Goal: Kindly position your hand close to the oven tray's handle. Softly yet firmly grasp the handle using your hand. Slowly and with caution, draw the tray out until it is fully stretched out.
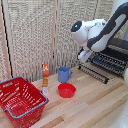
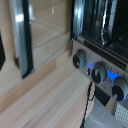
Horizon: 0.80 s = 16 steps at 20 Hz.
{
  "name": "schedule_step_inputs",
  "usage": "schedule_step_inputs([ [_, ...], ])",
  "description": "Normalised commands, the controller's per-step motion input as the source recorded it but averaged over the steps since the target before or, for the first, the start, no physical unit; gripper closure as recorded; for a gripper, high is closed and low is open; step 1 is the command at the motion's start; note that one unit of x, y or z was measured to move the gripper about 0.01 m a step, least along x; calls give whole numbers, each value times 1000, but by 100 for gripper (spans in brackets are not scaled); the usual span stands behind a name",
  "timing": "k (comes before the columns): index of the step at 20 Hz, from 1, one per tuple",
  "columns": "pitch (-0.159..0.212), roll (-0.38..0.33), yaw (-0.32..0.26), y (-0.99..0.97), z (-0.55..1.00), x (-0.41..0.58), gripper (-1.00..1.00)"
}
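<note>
Matt light wood table [image 1: 95,107]; glossy red plastic basket [image 1: 20,102]; dark metal wire oven tray [image 1: 93,73]; glossy white arm shell [image 1: 90,31].

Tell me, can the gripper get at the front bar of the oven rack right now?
Probably yes. The gripper hangs above the rack's front bar, and nothing stands between them. The mug and bowl sit off to the exterior view's left, clear of the approach.

A pale folding screen [image 1: 35,35] of woven panels stands behind a light wooden table [image 1: 95,107], evenly lit.
</note>
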Motion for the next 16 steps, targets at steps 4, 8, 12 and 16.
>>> schedule_step_inputs([
  [4,-38,-88,77,-819,-131,207,-100],
  [8,-13,-60,92,-781,-229,177,-100],
  [12,-15,-56,98,-722,-211,94,-100],
  [16,-21,-33,76,-688,-89,1,-100],
])
